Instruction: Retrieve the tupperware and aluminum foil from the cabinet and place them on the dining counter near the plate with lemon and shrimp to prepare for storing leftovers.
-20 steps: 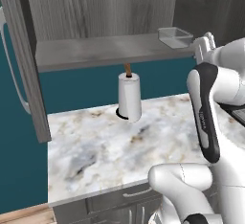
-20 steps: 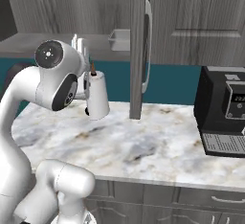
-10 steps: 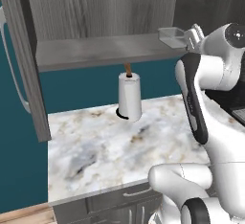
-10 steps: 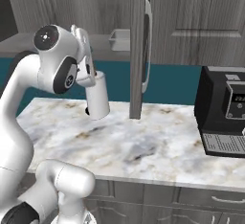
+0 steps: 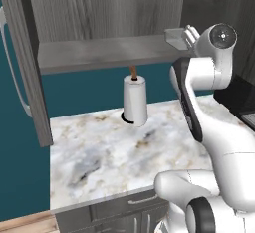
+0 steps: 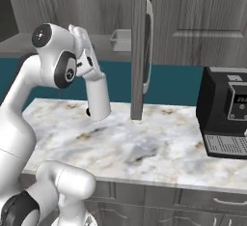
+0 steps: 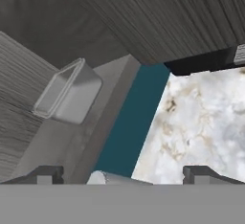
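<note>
Right now your white two-finger gripper [image 7: 122,175] has its dark tips spread wide apart with nothing between them. In the hand view you look past those tips at the clear, shallow rectangular plastic tupperware [image 7: 67,92], which sits on the grey inner shelf [image 7: 57,137] of the open grey wood-grain wall cabinet [image 5: 107,8]. The container lies well ahead of the tips, untouched. From the left base view you find the hand raised at shelf height, just beside the tupperware [image 5: 175,37] at the shelf's right end. From the right base view the same container [image 6: 120,40] rests behind the edge of the cabinet door with its long curved silver handle [image 6: 149,46]. Below the shelf, a white paper-towel roll [image 5: 135,100] stands upright on the white-and-grey marble countertop [image 5: 114,152]. A black coffee machine [image 6: 226,111] sits at the counter's right side, well apart from the roll.
</note>
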